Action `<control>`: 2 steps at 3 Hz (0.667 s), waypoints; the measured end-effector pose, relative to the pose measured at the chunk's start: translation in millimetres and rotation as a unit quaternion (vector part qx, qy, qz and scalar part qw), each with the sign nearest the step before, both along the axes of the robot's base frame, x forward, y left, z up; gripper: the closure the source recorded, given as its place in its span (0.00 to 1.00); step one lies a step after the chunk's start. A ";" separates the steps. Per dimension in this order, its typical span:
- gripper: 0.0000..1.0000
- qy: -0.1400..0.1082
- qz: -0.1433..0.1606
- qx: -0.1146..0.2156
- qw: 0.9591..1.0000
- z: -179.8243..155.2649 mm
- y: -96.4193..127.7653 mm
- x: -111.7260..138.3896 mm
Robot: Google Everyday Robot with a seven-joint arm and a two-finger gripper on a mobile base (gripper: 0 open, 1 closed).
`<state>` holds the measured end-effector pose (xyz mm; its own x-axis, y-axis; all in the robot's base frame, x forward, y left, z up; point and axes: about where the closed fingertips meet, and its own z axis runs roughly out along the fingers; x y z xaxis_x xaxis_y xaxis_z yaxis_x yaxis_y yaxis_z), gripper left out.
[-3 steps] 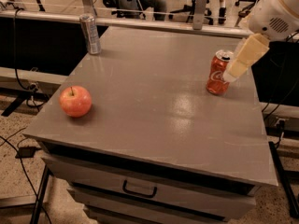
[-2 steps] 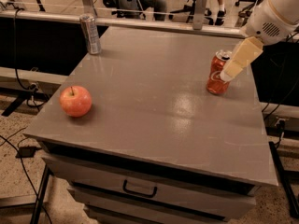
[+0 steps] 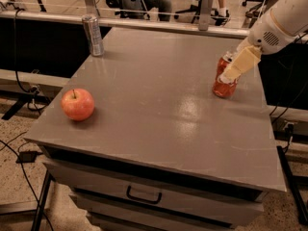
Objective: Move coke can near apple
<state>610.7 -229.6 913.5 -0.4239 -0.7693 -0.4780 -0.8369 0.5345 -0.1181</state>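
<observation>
The coke can (image 3: 223,87), red with a silver top, stands upright on the right side of the grey table (image 3: 159,109), near its right edge. My gripper (image 3: 239,64) comes down from the upper right on a white arm. It sits right at the can's top and right side and covers part of it. The apple (image 3: 77,104), red-orange with a short stem, rests near the table's front left corner, far from the can.
A taller silver-grey can (image 3: 93,35) stands at the table's back left corner. A rail (image 3: 144,23) and posts run behind the table, with chairs and people's legs beyond. Drawers with a handle (image 3: 143,196) sit under the tabletop. Cables lie on the floor at left.
My gripper has shifted slightly left and down, closer onto the coke can. The can, the apple and the silver can have stayed in place.
</observation>
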 end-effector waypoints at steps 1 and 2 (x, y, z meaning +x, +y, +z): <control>0.48 0.015 0.018 0.015 1.000 -2.8 17.4 -2.1; 0.70 0.035 0.038 0.029 0.998 -0.8 30.4 -10.7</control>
<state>600.0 -199.2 912.7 -0.3989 -0.7722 -0.4945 -0.8803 0.4736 -0.0293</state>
